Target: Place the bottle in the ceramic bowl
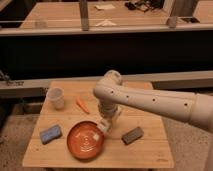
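The ceramic bowl [86,141], a wide orange-red dish with a pale pattern in its centre, sits on the wooden table [150,150] near the front. My gripper [106,120] hangs from the white arm just above the bowl's right rim. It is shut on the bottle [103,126], a small white one that points down and left over the rim.
A translucent plastic cup [56,98] stands at the table's back left, with an orange carrot [82,105] beside it. A blue sponge [50,133] lies left of the bowl and a dark block [132,135] to its right. Railings and benches run behind the table.
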`<state>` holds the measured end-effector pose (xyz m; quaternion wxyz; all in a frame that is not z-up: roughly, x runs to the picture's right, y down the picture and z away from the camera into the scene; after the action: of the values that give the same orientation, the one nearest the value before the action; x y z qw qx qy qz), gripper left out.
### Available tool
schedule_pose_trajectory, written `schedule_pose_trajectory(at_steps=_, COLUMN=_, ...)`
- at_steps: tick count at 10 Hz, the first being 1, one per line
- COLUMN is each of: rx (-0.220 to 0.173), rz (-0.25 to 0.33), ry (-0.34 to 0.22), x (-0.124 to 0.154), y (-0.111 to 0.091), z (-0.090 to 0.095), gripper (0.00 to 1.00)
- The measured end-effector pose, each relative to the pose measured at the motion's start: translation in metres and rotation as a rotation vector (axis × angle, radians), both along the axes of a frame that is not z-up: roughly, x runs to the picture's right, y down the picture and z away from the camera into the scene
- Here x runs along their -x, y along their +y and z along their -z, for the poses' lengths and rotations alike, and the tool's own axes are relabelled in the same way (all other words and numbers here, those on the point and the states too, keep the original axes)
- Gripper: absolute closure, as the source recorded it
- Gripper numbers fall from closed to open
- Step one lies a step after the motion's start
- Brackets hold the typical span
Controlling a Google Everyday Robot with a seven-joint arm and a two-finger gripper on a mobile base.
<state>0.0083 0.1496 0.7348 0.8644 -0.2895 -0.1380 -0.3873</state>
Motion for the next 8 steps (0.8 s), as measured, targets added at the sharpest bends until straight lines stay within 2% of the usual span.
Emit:
schedule_pose_trajectory(at_steps=4, rx=-0.005, rz=0.044, ry=-0.029, x=0.024, y=0.008, z=-0.001, gripper=0.91)
schedule_pose_trajectory(at_steps=5, rx=-0.006, rz=0.056, ry=-0.038, x=0.030, y=0.010, z=-0.001, gripper=0.95)
schedule_pose_trajectory(at_steps=8, rx=-0.006, rz=0.087, ry=-0.058, x=0.043, y=0.015, z=0.000, gripper=0.96)
